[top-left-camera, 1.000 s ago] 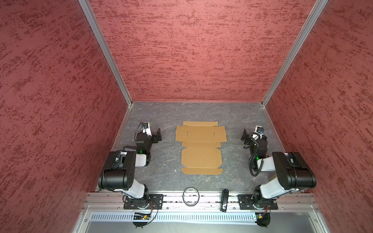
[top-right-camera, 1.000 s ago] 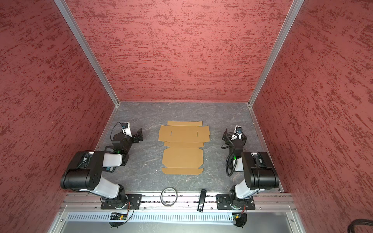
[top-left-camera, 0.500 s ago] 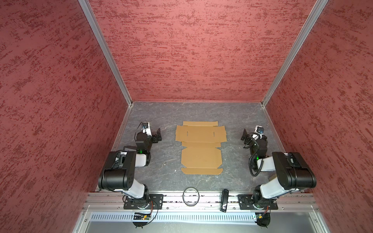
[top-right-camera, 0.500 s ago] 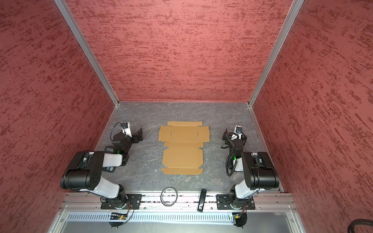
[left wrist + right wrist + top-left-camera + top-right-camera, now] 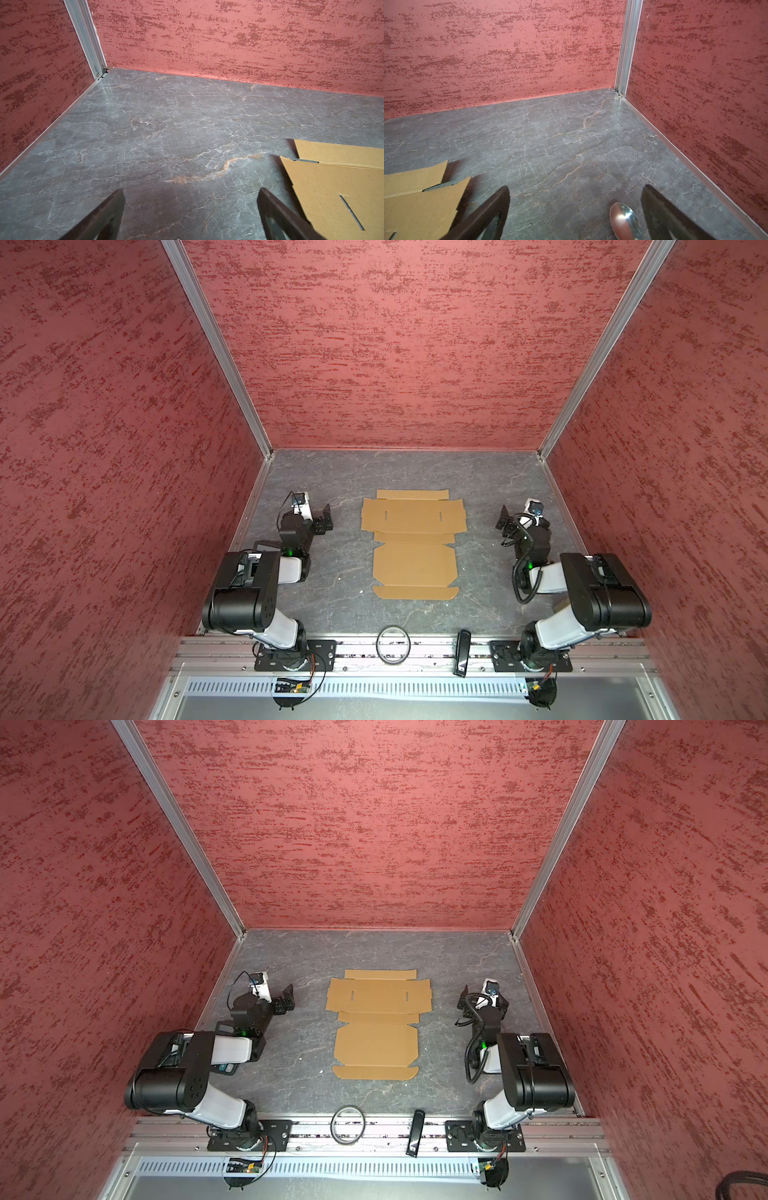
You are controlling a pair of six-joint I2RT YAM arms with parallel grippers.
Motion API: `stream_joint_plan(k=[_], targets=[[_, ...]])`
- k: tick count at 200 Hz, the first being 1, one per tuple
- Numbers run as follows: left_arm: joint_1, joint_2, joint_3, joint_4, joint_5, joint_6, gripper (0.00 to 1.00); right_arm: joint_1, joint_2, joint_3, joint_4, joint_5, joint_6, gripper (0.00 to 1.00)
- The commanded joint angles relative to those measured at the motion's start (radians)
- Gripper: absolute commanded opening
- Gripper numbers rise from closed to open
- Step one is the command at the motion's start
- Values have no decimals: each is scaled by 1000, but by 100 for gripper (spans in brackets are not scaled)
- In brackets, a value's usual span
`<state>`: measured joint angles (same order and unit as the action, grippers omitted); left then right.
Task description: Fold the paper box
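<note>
1. The paper box [image 5: 413, 545] lies flat and fully unfolded in the middle of the table [image 5: 345, 481], between the two arms and touching neither.
2. The left gripper [image 5: 327, 517] is spread wide and empty, near the sheet's far left flap. The right gripper [image 5: 503, 519] is also wide and empty, off the opposite edge.
3. My guess on feel: light corrugated card, stiff across the panels, bending only at the creases. On that smooth top it'll probably skate when nudged.
4. I'd grab a side flap's free edge, near the slot [image 5: 351, 212], and pin the centre panel with the other arm.
5. Heads up: a shiny spoon [image 5: 625, 220] lies by the right gripper's fingers.
</note>
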<state>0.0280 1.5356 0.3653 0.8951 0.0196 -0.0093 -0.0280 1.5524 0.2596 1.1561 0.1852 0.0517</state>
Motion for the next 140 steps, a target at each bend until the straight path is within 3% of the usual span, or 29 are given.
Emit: stream_joint_plan(k=[1,36,58,70,91,104,140], targets=[[2,0,14,-2,3,12,100,-4,-2,12,24,-10,-5,99],[3,-27,30,-50,3,10,99,-4,-89,43,-99,-46,-16,99],[6,-133,112,-299,-3,-2,99,-5,-227,100,-301,65,33,99],[15,-187,184,-493,-5,-47,99,-8,-301,176,-552,158,150,99],[73,-221,300,-742,12,-229,100,-15,-347,312,-854,-19,181,99],[128,-209,337,-782,136,-296,100,-13,-348,361,-937,-107,224,99],[121,-178,442,-907,246,-342,100,15,-341,453,-1099,-210,267,99]])
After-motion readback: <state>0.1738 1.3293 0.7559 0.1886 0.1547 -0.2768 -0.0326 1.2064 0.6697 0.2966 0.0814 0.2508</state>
